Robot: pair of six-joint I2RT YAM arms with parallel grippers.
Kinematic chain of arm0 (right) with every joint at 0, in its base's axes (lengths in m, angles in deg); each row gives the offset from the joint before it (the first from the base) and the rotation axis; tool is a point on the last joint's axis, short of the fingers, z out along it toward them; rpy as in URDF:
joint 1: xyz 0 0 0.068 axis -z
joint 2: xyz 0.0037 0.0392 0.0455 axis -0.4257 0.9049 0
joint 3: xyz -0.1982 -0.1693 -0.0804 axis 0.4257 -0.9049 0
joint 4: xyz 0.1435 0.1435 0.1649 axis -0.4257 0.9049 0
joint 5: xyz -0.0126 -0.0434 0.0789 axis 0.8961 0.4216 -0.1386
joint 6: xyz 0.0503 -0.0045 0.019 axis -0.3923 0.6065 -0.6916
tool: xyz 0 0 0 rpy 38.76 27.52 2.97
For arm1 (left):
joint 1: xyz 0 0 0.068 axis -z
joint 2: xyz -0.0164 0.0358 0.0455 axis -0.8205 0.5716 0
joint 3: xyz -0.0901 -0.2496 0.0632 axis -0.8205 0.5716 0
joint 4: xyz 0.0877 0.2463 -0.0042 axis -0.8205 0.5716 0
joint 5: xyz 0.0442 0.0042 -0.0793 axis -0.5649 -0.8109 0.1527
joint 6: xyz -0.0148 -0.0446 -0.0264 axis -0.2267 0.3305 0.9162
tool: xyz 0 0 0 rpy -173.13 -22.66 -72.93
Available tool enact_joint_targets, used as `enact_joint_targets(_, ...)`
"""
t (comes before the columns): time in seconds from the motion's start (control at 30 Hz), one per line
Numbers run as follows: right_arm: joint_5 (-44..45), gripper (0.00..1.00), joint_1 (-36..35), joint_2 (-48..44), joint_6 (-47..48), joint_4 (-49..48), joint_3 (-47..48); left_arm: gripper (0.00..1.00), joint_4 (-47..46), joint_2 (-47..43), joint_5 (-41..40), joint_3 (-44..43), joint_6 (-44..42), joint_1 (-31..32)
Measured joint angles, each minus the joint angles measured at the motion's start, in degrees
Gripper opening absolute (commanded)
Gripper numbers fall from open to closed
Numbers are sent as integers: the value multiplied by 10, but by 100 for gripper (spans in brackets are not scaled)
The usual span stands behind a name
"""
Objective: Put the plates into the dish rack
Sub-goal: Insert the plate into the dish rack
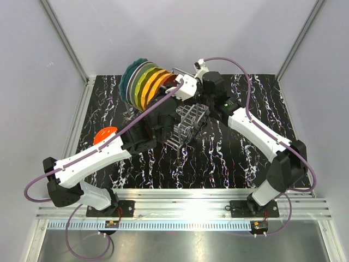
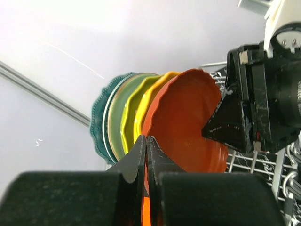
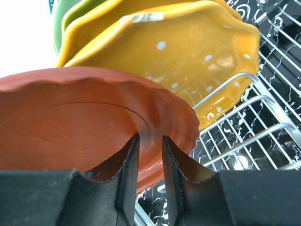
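Several plates stand on edge in a row at the far end of the silver wire dish rack point(image 1: 188, 123): teal point(image 2: 98, 127), mint green point(image 2: 115, 117), yellow-green point(image 2: 129, 113) and dotted orange point(image 3: 188, 52). The red-orange scalloped plate point(image 2: 188, 122) stands at the near end of that row. My left gripper point(image 2: 146, 139) is shut on its lower rim, and orange shows between the fingers. My right gripper point(image 3: 149, 139) is at another part of the same plate, both fingers in front of one face. In the top view both grippers meet at this plate point(image 1: 166, 82).
Another orange plate point(image 1: 105, 135) lies on the black marbled table point(image 1: 245, 158), beyond my left forearm. The near half of the rack holds only bare wire slots point(image 3: 263, 117). Grey walls and metal frame posts close in the far side.
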Motion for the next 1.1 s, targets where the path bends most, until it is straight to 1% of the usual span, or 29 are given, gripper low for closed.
enact_joint_targets(0.2,1,33,-2,4,0,-2,7,0,-70,0,-6,19,-68,0)
enact_joint_targets(0.33,1,33,-2,4,0,-3,7,0,-118,0,-8,47,-108,0)
enact_joint_targets(0.57,2,32,-3,8,-4,-8,6,0,-166,0,-8,95,-161,-5)
enact_joint_targets(0.67,2,32,-5,11,-6,-12,6,0,-205,0,-9,109,-191,-8)
enact_joint_targets(0.87,2,32,-14,20,-7,-12,6,0,-254,2,-8,112,-240,-13)
enact_joint_targets(1.1,3,32,-22,24,-10,-13,5,0,-282,2,-6,112,-267,-21)
